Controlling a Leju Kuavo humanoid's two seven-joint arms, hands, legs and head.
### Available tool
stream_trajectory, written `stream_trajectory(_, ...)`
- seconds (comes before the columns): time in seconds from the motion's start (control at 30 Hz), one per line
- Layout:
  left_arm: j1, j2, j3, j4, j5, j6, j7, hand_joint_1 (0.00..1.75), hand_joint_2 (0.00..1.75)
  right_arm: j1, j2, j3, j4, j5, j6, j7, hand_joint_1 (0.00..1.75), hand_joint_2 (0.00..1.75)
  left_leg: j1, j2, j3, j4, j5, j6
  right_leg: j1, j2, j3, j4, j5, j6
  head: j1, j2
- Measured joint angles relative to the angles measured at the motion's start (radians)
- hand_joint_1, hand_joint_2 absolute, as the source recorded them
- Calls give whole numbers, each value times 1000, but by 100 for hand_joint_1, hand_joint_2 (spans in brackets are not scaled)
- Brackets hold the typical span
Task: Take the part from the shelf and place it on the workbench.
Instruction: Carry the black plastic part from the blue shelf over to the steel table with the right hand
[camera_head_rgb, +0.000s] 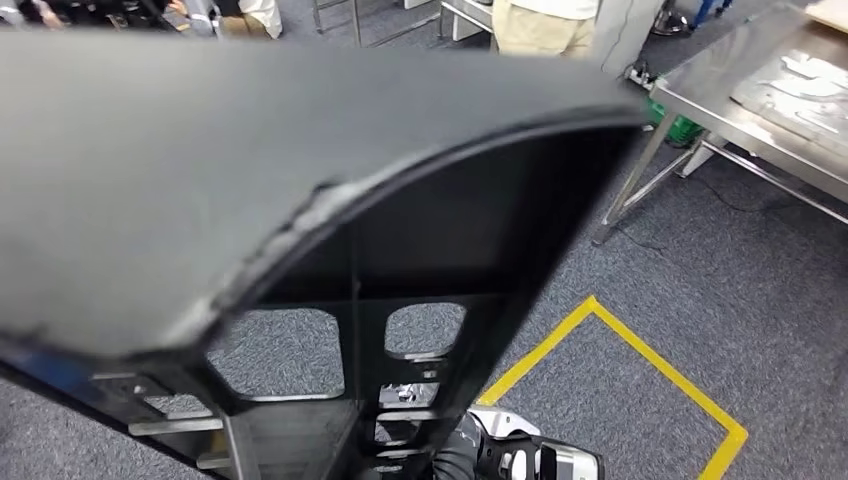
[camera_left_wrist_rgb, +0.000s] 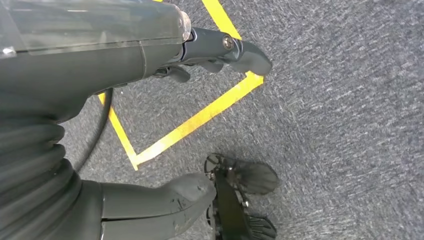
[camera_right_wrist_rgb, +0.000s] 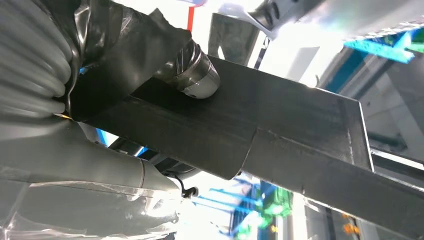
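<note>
A large black metal part (camera_head_rgb: 200, 180), a flat curved panel with cut-out openings lower down, is held up close in the head view and hides most of the scene. In the right wrist view my right hand (camera_right_wrist_rgb: 150, 55) grips an edge of this part (camera_right_wrist_rgb: 280, 130), thumb over it and fingers under it. My right forearm (camera_head_rgb: 515, 455) shows below the part. In the left wrist view my left hand (camera_left_wrist_rgb: 90, 65) hangs over the carpet with thumb and fingers apart, holding nothing. The steel workbench (camera_head_rgb: 720, 115) stands at the upper right.
Grey carpet with a yellow tape square (camera_head_rgb: 620, 340) lies ahead on the right. Flat metal pieces (camera_head_rgb: 800, 90) lie on the workbench. A person in beige trousers (camera_head_rgb: 540, 25) stands at the far top. Yellow tape (camera_left_wrist_rgb: 200, 117) also runs under my left hand.
</note>
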Motion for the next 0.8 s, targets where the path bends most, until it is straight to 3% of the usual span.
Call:
stream_trajectory(0.07,3,0,4,0,0,1,1,0,175,0,3,0,2,0,0,1,175,175,-1,-15,-72,139,-55,0,4,17,-2,3,-1,-5,0,0)
stream_trajectory(0.1,4,-1,6,0,0,1,1,0,175,0,3,0,3,0,0,1,175,175,-2,-17,-92,169,-54,1,7,27,-1,5,-2,-6,0,0)
stream_trajectory(0.13,5,-1,7,0,0,1,1,0,175,0,3,0,4,0,0,1,175,175,-3,-18,-92,156,-31,4,8,37,1,6,-4,-6,0,0)
stream_trajectory(0.17,5,-1,8,0,0,1,1,0,175,0,3,0,5,0,0,1,175,175,-4,-22,-74,104,7,8,9,47,3,7,-5,-5,0,0)
stream_trajectory(0.23,4,0,8,0,0,0,1,0,175,-1,4,0,5,-2,-1,1,175,175,-8,-48,-12,-45,82,20,11,64,8,11,-10,-1,0,0)
stream_trajectory(0.3,4,1,8,0,-2,-4,0,0,175,-5,5,0,7,-6,-1,2,175,175,-13,-65,23,-126,107,30,10,79,7,13,-15,8,0,0)
stream_trajectory(0.37,1,0,8,0,-7,-10,-4,0,175,-8,5,0,10,-10,-1,2,175,175,-15,-56,29,-138,108,37,9,91,5,12,-17,19,0,0)
stream_trajectory(0.43,-2,-3,8,0,-13,-14,-12,0,175,-10,5,0,11,-12,0,2,175,175,-9,-41,34,-146,114,47,10,75,-4,32,-33,30,0,0)
stream_trajectory(0.47,-3,-4,8,0,-16,-16,-17,0,175,-12,5,0,11,-13,0,3,175,175,-6,-33,35,-150,117,52,9,57,-22,71,-57,36,1,0)
stream_trajectory(0.53,-1,-3,8,0,-18,-18,-27,0,175,-12,4,0,13,-15,0,3,175,175,-6,-16,35,-151,116,56,1,21,-89,202,-126,49,1,0)
stream_trajectory(0.57,0,-4,8,0,-18,-18,-30,0,175,-11,4,0,14,-16,-1,2,175,175,-6,-7,35,-151,115,56,-4,15,-125,269,-151,54,1,0)
stream_trajectory(0.6,1,-4,8,0,-19,-17,-32,0,175,-8,3,0,14,-20,-3,1,175,175,-6,1,36,-150,113,55,-7,11,-147,308,-157,59,1,0)
stream_trajectory(0.63,1,-4,8,0,-19,-14,-33,0,175,-4,2,0,14,-25,-7,0,175,175,-6,9,39,-150,110,53,-10,9,-150,308,-142,62,1,0)
stream_trajectory(0.67,0,-4,8,0,-20,-10,-33,0,175,-1,2,0,14,-32,-11,-2,175,175,-5,17,43,-150,107,50,-13,3,-131,265,-109,63,1,0)
stream_trajectory(0.73,0,-5,8,0,-21,-2,-34,0,175,3,2,-1,11,-44,-13,-4,175,175,-4,30,55,-150,100,42,-12,-25,-57,115,-37,60,1,0)
stream_trajectory(0.8,-1,-5,8,0,-20,3,-38,0,175,3,2,-2,8,-50,-4,-2,175,175,-7,39,63,-150,91,30,-6,-45,-13,24,-9,50,1,0)
